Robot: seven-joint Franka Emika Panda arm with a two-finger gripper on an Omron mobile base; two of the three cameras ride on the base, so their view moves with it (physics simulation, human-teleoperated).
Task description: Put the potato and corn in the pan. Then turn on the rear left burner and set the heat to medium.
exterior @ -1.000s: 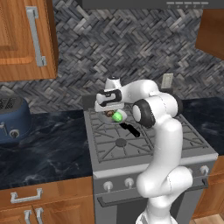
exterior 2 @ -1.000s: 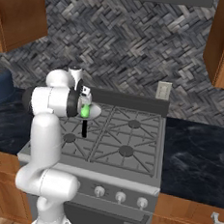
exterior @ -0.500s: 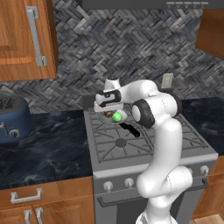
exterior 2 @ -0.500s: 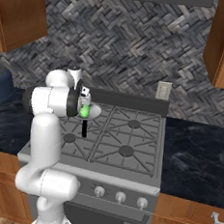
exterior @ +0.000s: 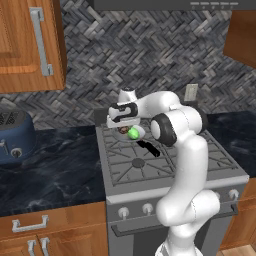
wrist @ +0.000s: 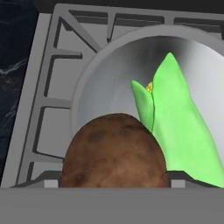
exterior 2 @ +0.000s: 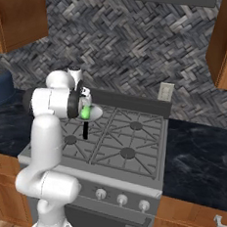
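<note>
The silver pan [wrist: 109,83] sits on the stove's rear left grate [wrist: 48,92], and the rear left burner cap is hidden under it. The green corn [wrist: 179,127] lies inside the pan, to the right in the hand view. The brown potato [wrist: 114,151] looms close to the hand camera, over the pan's near rim, and my gripper hides its lower part. My gripper [exterior: 121,128] hangs low over the pan [exterior: 136,133] and looks shut on the potato [exterior: 121,131], with the corn [exterior: 133,133] just beside it. The pan's black handle [exterior 2: 86,130] points toward the stove front.
Other burners [exterior 2: 127,152] lie bare on the stove. Control knobs [exterior 2: 122,200] line its front panel. A blue toaster [exterior: 12,137] stands on the dark counter to the left. Wooden cabinets [exterior: 30,45] hang above, and a wall outlet [exterior 2: 165,92] is behind the stove.
</note>
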